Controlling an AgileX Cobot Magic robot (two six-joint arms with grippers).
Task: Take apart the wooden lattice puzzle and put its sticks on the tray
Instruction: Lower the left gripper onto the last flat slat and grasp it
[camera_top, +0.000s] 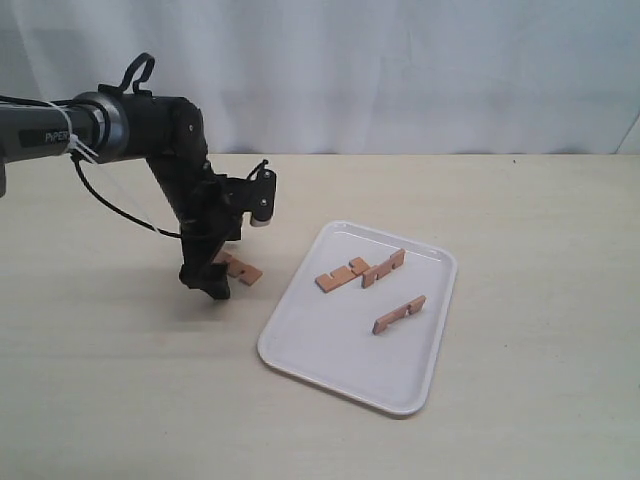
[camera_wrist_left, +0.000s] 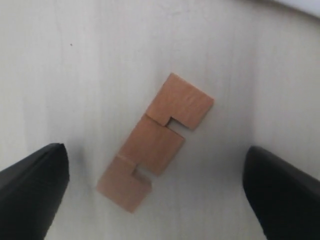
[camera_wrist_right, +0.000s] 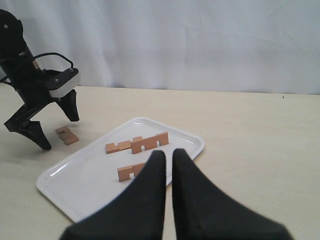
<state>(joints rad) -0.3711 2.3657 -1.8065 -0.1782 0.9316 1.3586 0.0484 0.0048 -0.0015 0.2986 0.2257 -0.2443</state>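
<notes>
Left arm (camera_top: 150, 130) bent steeply down beside tray (camera_top: 330, 360). Left gripper (camera_wrist_left: 155, 152) spread wide, empty, straddling fourth stick (camera_top: 240, 268) flat on table (camera_top: 120, 380), clear of both fingers, just left of tray. Three sticks (camera_top: 383, 268) inside tray, off rim. Right gripper (camera_wrist_right: 169, 160) nearly closed, empty.

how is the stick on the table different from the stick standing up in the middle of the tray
The table stick lies flat on the table beside the tray; the tray stick stands on its long edge on the tray, notches down. The table stick sits between the open fingers of the left gripper; no gripper is around the tray stick. Both are light-brown notched wooden strips.
</notes>
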